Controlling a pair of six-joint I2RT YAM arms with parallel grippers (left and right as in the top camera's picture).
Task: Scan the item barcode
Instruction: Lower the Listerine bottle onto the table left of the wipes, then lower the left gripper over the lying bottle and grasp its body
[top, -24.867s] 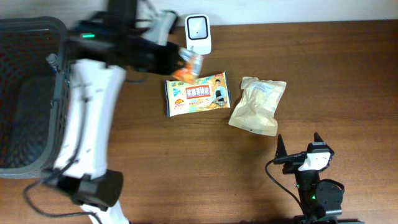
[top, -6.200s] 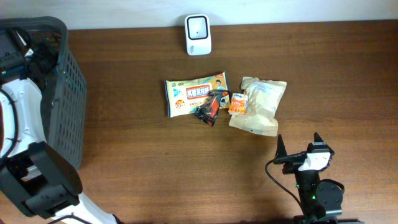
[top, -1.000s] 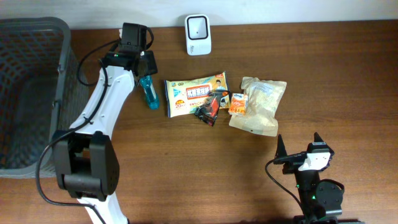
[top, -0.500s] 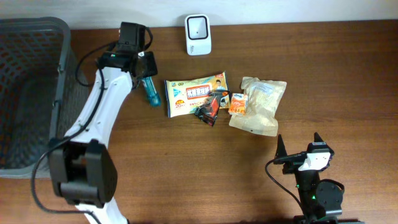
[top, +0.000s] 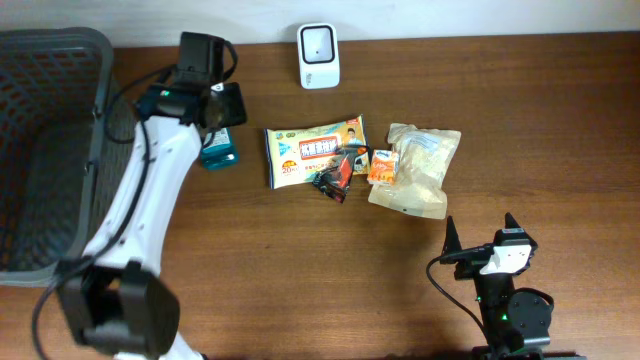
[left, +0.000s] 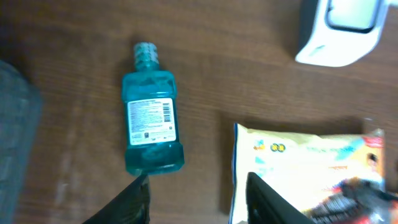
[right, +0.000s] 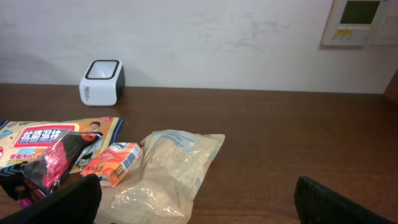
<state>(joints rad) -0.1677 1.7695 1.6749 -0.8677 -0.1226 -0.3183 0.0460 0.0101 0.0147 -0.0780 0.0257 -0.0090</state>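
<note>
Left of the scanner (top: 319, 56), toward your side of the table (top: 300, 260), the blue bottle (left: 151, 118) lies flat with its printed label facing up. Your left gripper (left: 196, 199) hangs over that spot, jaws parted with nothing between them; the bottle lies free, just beyond the left finger. Straight in front of the scanner lies the wipes pack (top: 315, 150). Well off from the scanner, your right gripper (right: 196, 205) stands wide and empty.

Teal bottle (left: 151, 87), white barcode label (left: 151, 121)
</note>
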